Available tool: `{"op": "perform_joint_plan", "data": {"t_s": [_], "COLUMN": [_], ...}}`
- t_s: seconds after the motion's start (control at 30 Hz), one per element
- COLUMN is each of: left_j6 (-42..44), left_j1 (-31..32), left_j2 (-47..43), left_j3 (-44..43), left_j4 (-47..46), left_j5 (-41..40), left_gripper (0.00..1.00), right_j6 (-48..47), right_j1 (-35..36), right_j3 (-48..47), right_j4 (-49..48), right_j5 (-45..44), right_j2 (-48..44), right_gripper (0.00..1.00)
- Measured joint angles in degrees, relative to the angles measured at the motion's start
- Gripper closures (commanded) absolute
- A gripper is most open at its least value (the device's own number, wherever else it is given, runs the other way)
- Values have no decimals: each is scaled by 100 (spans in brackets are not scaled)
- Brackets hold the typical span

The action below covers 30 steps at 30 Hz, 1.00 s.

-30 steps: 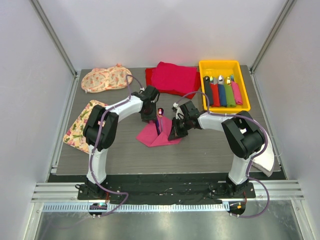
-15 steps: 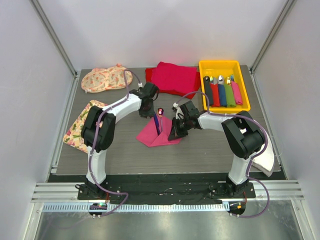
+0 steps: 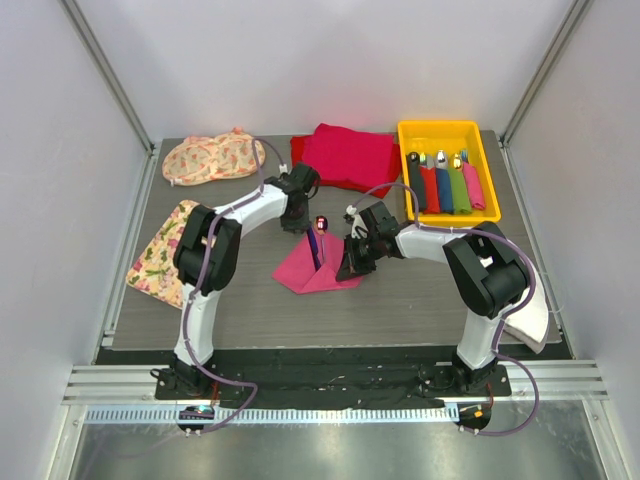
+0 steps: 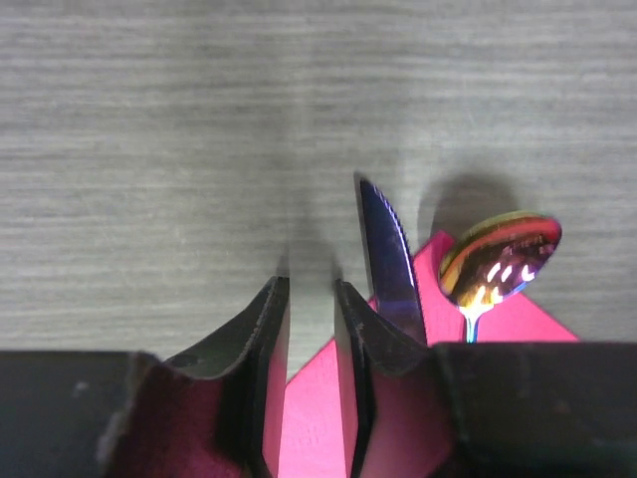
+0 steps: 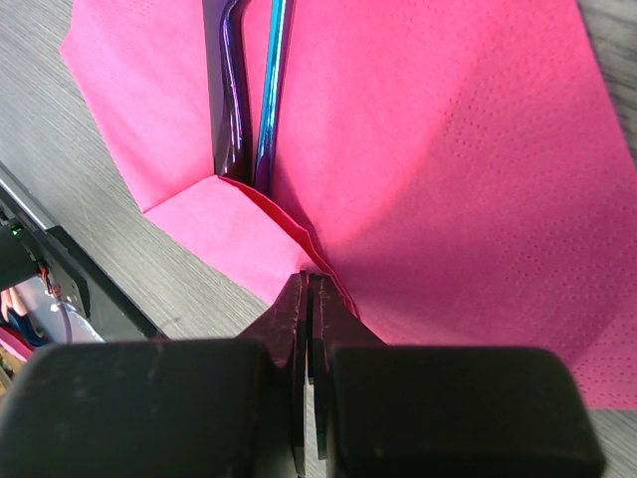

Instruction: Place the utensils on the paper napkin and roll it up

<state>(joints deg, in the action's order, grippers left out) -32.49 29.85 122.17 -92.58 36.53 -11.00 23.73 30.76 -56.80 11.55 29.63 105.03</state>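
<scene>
The pink paper napkin (image 3: 303,276) lies mid-table, folded up into a crease that holds the utensils (image 3: 319,245). In the left wrist view a knife blade (image 4: 388,264) and a shiny spoon bowl (image 4: 498,256) stick out past the napkin's corner (image 4: 314,418). My left gripper (image 3: 302,220) hovers just left of those heads. It (image 4: 311,291) is open a narrow gap with nothing between the fingers. My right gripper (image 3: 348,267) is at the napkin's right side. In the right wrist view it (image 5: 311,282) is shut on the napkin's folded edge (image 5: 448,149), with the dark handles (image 5: 249,90) ahead.
A yellow tray (image 3: 440,129) at the back right holds several coloured rolled bundles. A pile of red cloth (image 3: 345,155) lies behind the napkin. Floral mats (image 3: 210,158) (image 3: 160,255) sit at the back left and left. A white object (image 3: 530,320) is at the right edge.
My left gripper has drawn back slightly toward the far side and its jaws have narrowed. The left arm's elbow has shifted. The right arm and the napkin have not moved.
</scene>
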Motion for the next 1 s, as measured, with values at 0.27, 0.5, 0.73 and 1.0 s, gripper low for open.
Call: {"op": "perform_joint_plan", "data": {"t_s": [0.27,0.5,0.73,1.0], "left_j6": [-7,-9,-9,-20], "left_j1": [-55,-61,-61,-61], "left_j2": [136,153,153,153], "left_j3": [-168,-192,-192,-192], "left_j4": [-42,-55,-68,-85], "left_j5": [76,120,157,181], "left_gripper": [65,62,59,57], "right_j6": [0,0,0,0], "right_j1": [0,0,0,-2], "right_j3": [0,0,0,0], "right_j4": [-2,-2,-2,-2], "right_j5": [2,2,2,7], "right_j2": [2,2,2,9], "right_gripper": [99,99,99,99]}}
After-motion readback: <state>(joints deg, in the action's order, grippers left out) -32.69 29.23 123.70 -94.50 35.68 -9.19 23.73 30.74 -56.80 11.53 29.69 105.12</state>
